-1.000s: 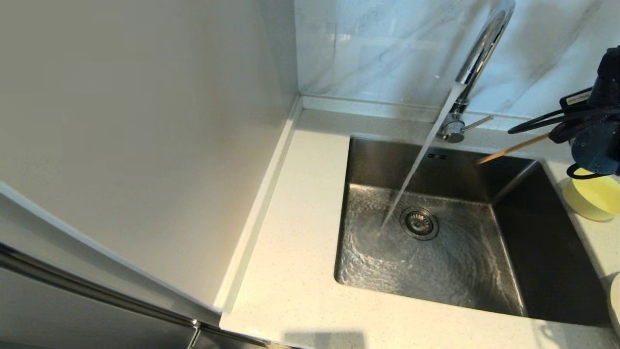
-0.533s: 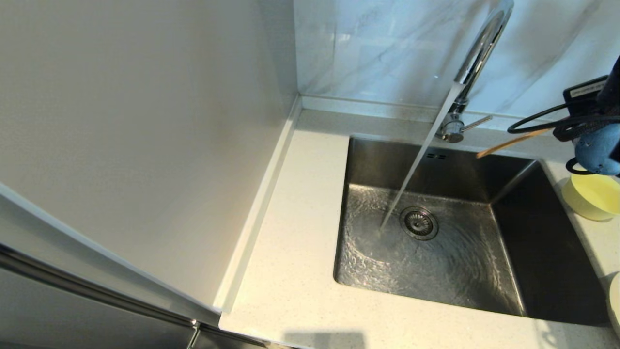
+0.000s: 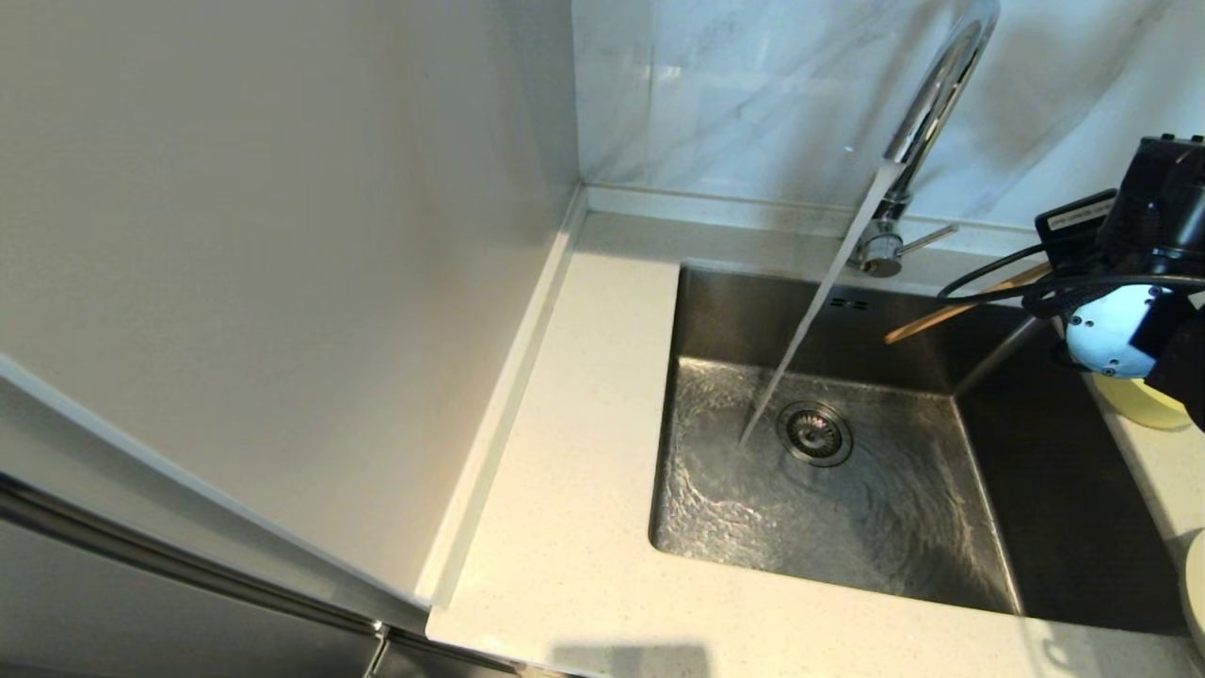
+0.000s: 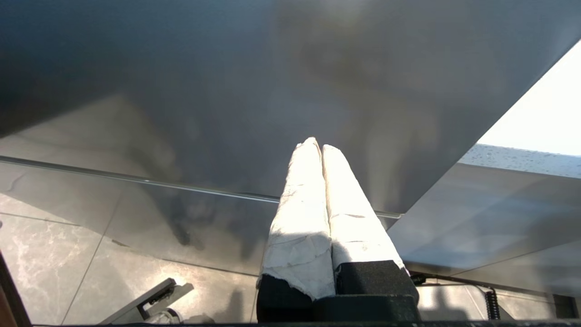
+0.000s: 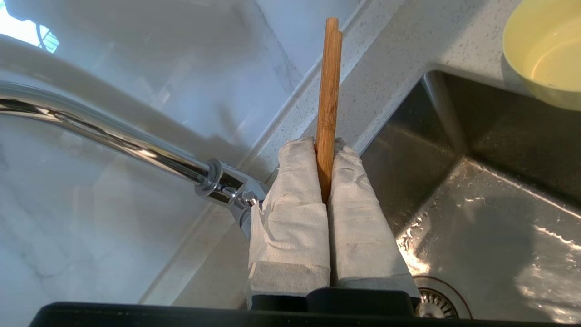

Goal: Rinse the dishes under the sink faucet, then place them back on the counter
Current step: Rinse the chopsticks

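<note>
The brown chopsticks (image 5: 328, 81) are pinched side by side in my right gripper (image 5: 326, 143), which is shut on them. In the head view the chopsticks (image 3: 951, 311) slant down and left over the back right corner of the sink (image 3: 753, 311), right of the water stream (image 3: 810, 320) that runs from the chrome faucet (image 3: 927, 104). The pale yellow bowl (image 5: 544, 50) stands on the counter right of the sink, half hidden behind my right arm (image 3: 1120, 330). A sliver of the white dish (image 3: 1197, 584) shows at the right edge. My left gripper (image 4: 316, 144) is shut and empty, outside the head view.
Water swirls round the drain strainer (image 3: 815, 433). The faucet's side lever (image 3: 927, 237) points right, toward the chopsticks. The speckled counter (image 3: 584, 452) runs left of the sink up to a pale side wall (image 3: 282, 282). The left gripper faces a grey cabinet front (image 4: 227, 91).
My right arm has moved left and a little down with the chopsticks, so their tips now reach further over the basin toward the stream. The water keeps running.
</note>
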